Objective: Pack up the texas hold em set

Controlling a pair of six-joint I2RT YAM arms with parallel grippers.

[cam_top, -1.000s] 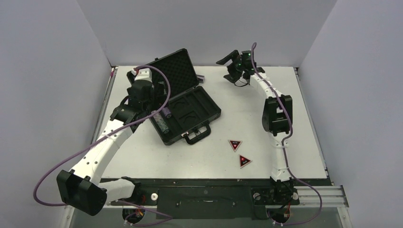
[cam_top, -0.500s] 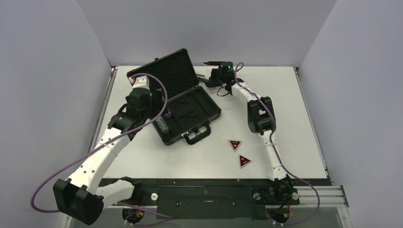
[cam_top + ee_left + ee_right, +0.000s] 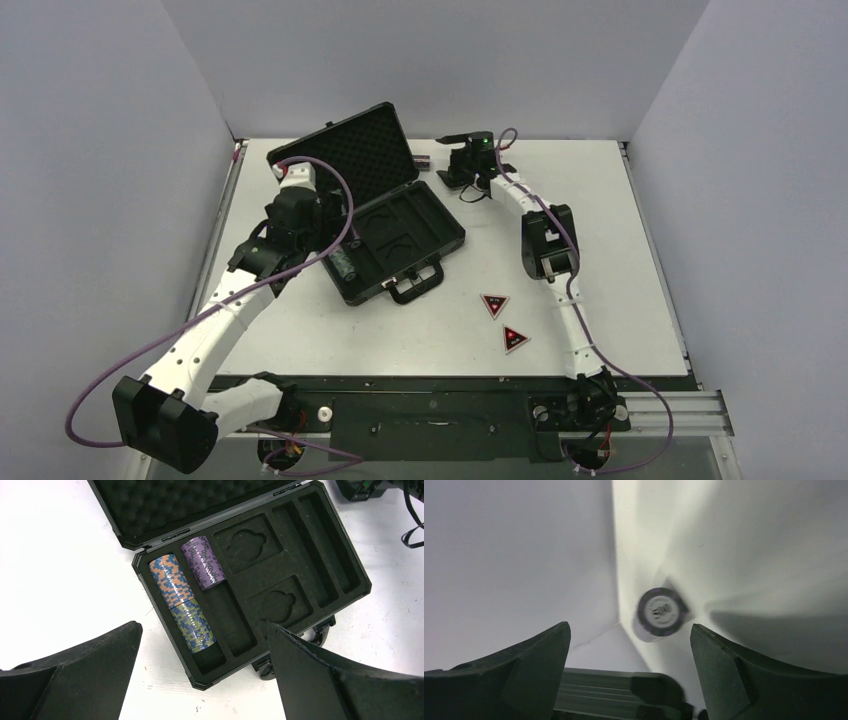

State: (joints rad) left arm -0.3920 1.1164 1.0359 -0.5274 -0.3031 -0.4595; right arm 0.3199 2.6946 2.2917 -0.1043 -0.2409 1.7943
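Swung leftward since a second ago, the right hand [image 3: 447, 160] now sits at the far corner of the open briefcase [image 3: 420, 225]. Its fingers are spread and empty, and a loose chip stack [image 3: 660, 611] lies end-on just ahead of it on the desk [image 3: 620, 250]. The left hand [image 3: 204, 626] hangs released above the briefcase, with three chip stacks [image 3: 171, 580] in the foam slots directly below. Two triangular tokens [image 3: 494, 304] lie much nearer the front edge of the desk than the right hand.
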